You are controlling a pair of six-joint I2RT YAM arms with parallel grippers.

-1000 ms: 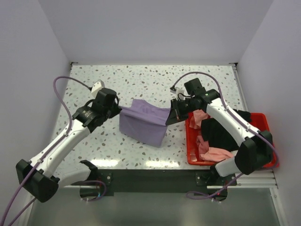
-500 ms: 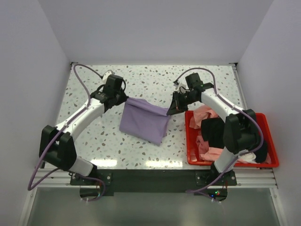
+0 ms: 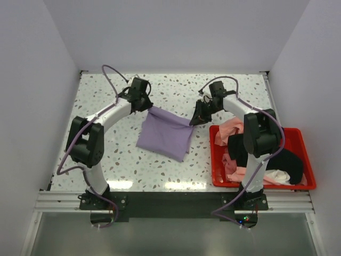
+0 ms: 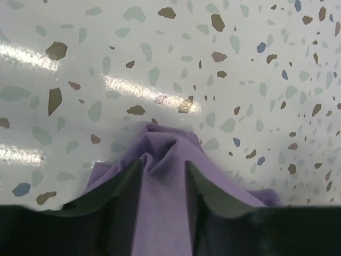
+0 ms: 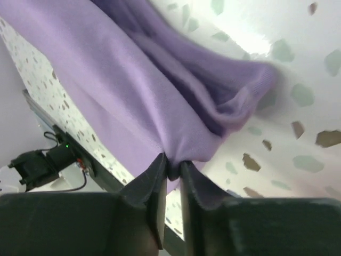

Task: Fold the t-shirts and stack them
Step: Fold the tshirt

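On the speckled table [image 3: 176, 90], close to its middle, we see the lavender t-shirt [image 3: 164, 133]. Its near part lies on the surface, and its far edge is stretched between the two grippers. The left gripper [image 3: 149, 108] is letting go of the far left corner. In the left wrist view its two fingers are slightly apart, with purple cloth between them, low over the table. The right gripper [image 3: 193, 121] pinches the far right corner. In the right wrist view its fingers are nearly together, with a thin fold of cloth between them. At the right side, near the shirt but apart from it, stands the red bin [image 3: 293, 133]. Inside it we see a salmon-pink t-shirt [image 3: 230, 130], a black t-shirt [image 3: 285, 162] and a white t-shirt [image 3: 277, 177], all crumpled. The right arm passes above the left part of the bin.
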